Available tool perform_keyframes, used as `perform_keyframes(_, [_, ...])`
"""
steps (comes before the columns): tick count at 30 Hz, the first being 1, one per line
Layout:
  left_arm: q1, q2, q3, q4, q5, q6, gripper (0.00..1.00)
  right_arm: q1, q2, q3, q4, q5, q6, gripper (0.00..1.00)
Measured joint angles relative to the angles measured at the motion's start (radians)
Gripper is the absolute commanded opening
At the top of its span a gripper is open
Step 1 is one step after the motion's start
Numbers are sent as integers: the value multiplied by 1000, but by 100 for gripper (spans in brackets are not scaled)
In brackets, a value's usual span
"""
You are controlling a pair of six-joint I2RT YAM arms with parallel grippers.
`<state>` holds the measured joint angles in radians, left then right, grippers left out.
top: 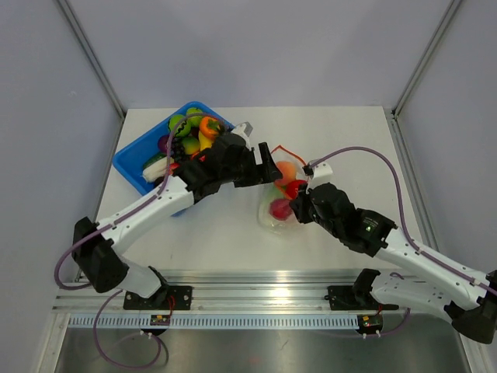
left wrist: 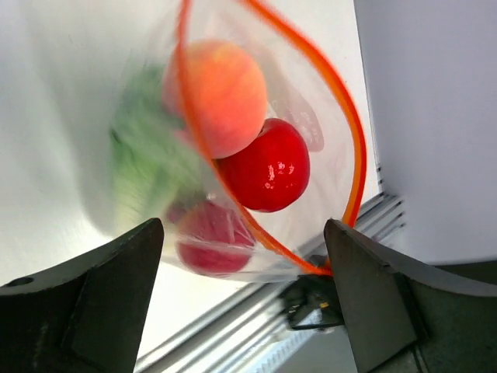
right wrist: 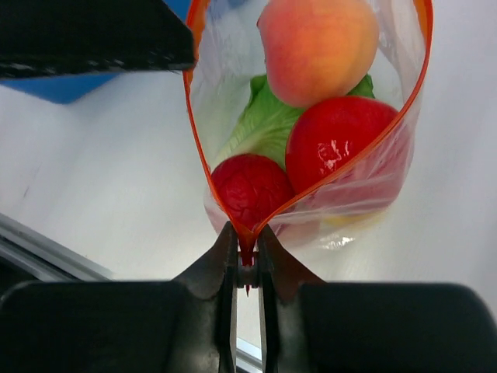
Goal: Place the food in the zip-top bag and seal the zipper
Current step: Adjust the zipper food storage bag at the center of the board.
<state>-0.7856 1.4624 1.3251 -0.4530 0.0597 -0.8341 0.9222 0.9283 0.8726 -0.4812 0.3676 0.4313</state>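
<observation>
— Right side first?
— Your right tool (right wrist: 247, 260) is clenched on the zipper (right wrist: 246, 235), at the corner where the two orange strips meet. Only its own wrist view shows that pinch. The zip-top bag (right wrist: 365, 202) gapes open beyond it, holding a peach (right wrist: 318, 47), a lettuce leaf (right wrist: 260, 128), a glossy red fruit (right wrist: 342, 144) and a bumpy red berry (right wrist: 250, 190).
— And the left?
— Your left tool (left wrist: 245, 264) is released, its fingers wide apart with nothing gripped. Its wrist view looks at the bag mouth from the other end, and there the lettuce is a blur. Only from above do you see the layout: the bag hangs above the white counter (top: 225, 233) between both tools, and the blue bin (top: 128, 163) behind the left arm holds more toy food (top: 194, 132).
— The room?
— Pale grey walls (top: 256, 47), slanting metal frame posts (top: 89, 54), and an aluminium rail (top: 256, 291) along the counter's near edge.
</observation>
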Motion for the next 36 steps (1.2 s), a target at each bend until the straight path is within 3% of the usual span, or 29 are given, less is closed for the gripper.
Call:
perform_keyframes(7, [18,-101,126,-80,43,504,80,-2,-31,0,5,-90,-176,0])
perform_keyframes(14, [11,-161,85,-83,322,974,75,-9,-31,0,4,-152,-215,0])
perform_keyframes(22, [-45,-167,-44,-62,457,1247,77,-11,-33,7,-24,-189,-221,0])
perform_keyframes(28, [-64,-134,-58,-16,490,1366,78,-12,-34,23,-40,-205,-221,0])
perform_keyframes(36, [-64,14,-29,-34,502,1441,66,-13,-43,24,-49,-206,-217,0])
